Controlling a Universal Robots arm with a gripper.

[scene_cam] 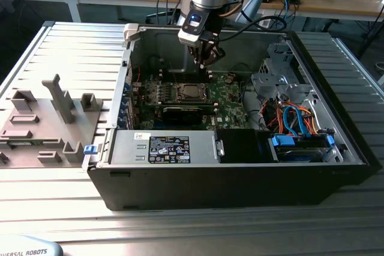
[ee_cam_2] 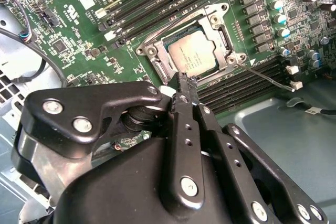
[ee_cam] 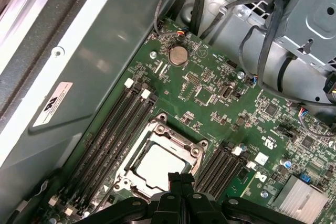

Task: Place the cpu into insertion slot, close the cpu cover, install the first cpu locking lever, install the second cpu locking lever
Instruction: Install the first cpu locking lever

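The cpu (ee_cam_2: pixel 193 51) is seen lying flat in the insertion slot (ee_cam_2: pixel 169 65), just ahead of the jaw tips in both wrist views. The jaws of the gripper (ee_cam_2: pixel 181 80) are pressed together with nothing held between them, and their tips are poised at the near edge of the slot; whether that edge is touched cannot be told. The cpu cover (ee_cam_2: pixel 227 34) is laid down around the chip, and the dull grey top is left exposed through its square cut-out. From the cover's corner off to one side of the jaws, a thin locking lever (ee_cam_2: pixel 262 77) is angled away from the frame and across a bank of memory slots (ee_cam_2: pixel 157 3). Farther out, past the chip from the jaws, a coin battery (ee_cam: pixel 178 55) is seated on the green board (ee_cam_2: pixel 68 35). In the exterior view the arm is lowered into an open computer case (scene_cam: pixel 240 178), with coloured cables (scene_cam: pixel 294 118) bundled at the exterior view's right and grey plastic fixtures (scene_cam: pixel 42 124) set out beside the case at the exterior view's left.
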